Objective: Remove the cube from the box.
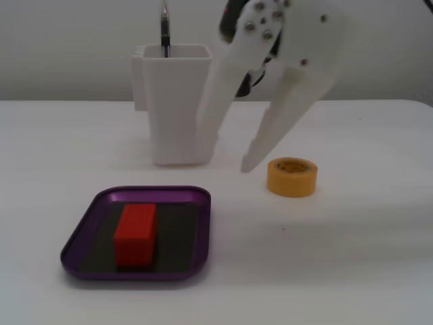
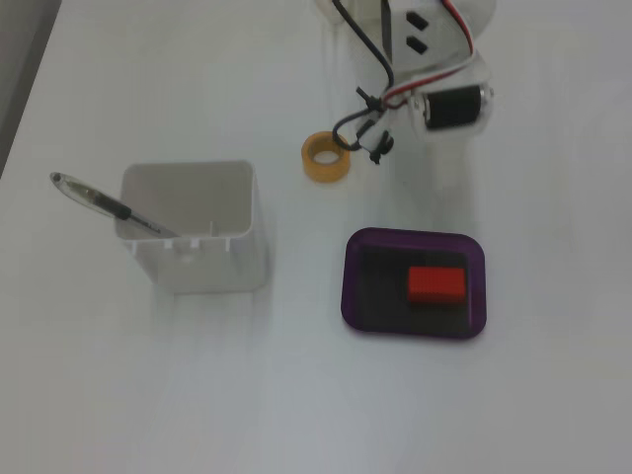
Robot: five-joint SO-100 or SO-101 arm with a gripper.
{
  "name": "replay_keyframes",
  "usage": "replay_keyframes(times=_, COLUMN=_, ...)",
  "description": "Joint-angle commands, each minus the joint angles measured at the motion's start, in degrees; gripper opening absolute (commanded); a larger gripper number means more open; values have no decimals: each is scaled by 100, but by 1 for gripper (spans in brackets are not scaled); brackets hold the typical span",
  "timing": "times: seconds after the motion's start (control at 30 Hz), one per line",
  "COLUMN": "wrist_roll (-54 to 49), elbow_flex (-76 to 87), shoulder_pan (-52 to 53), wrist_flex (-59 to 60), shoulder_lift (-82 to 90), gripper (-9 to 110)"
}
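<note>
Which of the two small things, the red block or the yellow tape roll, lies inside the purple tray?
The red block lies inside the purple tray, on its dark bottom. The yellow tape roll rests on the bare white table, outside the tray.
</note>
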Motion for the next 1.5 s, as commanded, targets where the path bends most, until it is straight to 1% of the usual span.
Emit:
replay_keyframes(times=0.0, wrist_roll=149, elbow_flex=-1441, shoulder_pan=62, wrist_flex=290, shoulder_lift=-800, gripper=13)
replay_keyframes(times=0.27, wrist_roll=132, elbow_flex=-3709, shoulder_pan=62, wrist_flex=844, shoulder_lift=-2654, gripper=14)
replay_keyframes(times=0.43, wrist_roll=123, elbow_flex=-4729, shoulder_pan=79, wrist_flex=1169, shoulder_lift=-3516, gripper=14)
replay_keyframes(times=0.53, wrist_roll=123, elbow_flex=-5159, shoulder_pan=264, wrist_flex=1257, shoulder_lift=-3911, gripper=14)
replay_keyframes(times=0.77, wrist_roll=123, elbow_flex=-5493, shoulder_pan=457, wrist_flex=1257, shoulder_lift=-4491, gripper=14)
replay_keyframes(times=0.83, wrist_roll=114, elbow_flex=-5493, shoulder_pan=457, wrist_flex=1257, shoulder_lift=-4553, gripper=11)
replay_keyframes(times=0.97, wrist_roll=114, elbow_flex=-5502, shoulder_pan=448, wrist_flex=1257, shoulder_lift=-4518, gripper=0)
replay_keyframes(times=1.1, wrist_roll=114, elbow_flex=-5599, shoulder_pan=369, wrist_flex=1441, shoulder_lift=-4500, gripper=-1)
replay_keyframes(times=1.27, wrist_roll=123, elbow_flex=-6618, shoulder_pan=369, wrist_flex=2232, shoulder_lift=-4509, gripper=-1)
replay_keyframes(times=1.47, wrist_roll=123, elbow_flex=-8640, shoulder_pan=360, wrist_flex=3604, shoulder_lift=-4509, gripper=-1)
